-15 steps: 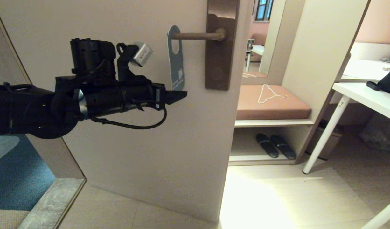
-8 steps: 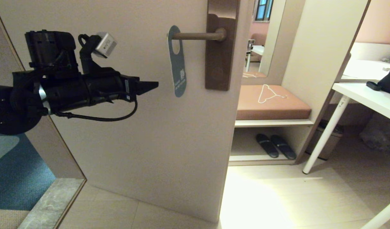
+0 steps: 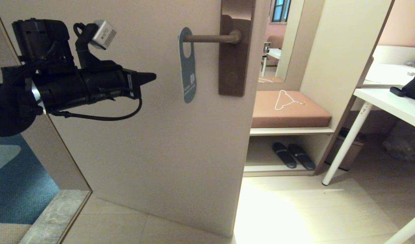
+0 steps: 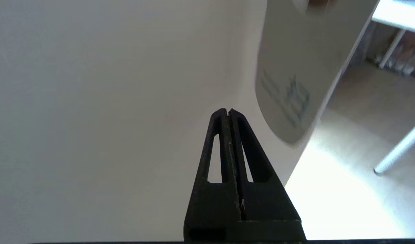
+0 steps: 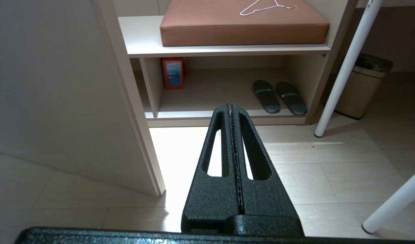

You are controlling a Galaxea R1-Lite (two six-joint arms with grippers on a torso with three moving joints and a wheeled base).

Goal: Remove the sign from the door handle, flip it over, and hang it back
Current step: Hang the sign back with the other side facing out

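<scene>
- The left gripper (image 3: 152, 77) is held level in front of the door (image 3: 143, 145), its black fingers (image 4: 227, 135) pressed together into one point with nothing between them
- A small grey camera block (image 3: 104, 29) sits on a bracket above that gripper's wrist; a black cable loops beneath it
- Ahead of the fingertips, to the right and clear of them, the sign (image 3: 188, 64) hangs by its oval hole from the free end of the door handle (image 3: 211, 38), slate-blue face outward; it bears a small pale block and lines of print, too small to read
- In the left wrist view the sign's other, pale face (image 4: 288, 88) shows beyond the closed tips with bluish print and a square code-like mark, blurred and unreadable
- Farther right of the gripper, the lever runs into a tall bronze backplate (image 3: 233, 67)
- Beyond the door's edge is a pink cushioned bench (image 3: 295, 115) with a white wire hanger (image 3: 286, 99) on it, and a pair of dark slippers (image 3: 292, 155) on the shelf below
- The right gripper (image 5: 231, 108) shows only in its own wrist view, fingers closed and empty, pointing toward the bench shelf and floor
- A white table leg (image 3: 346, 142) stands at the far right
</scene>
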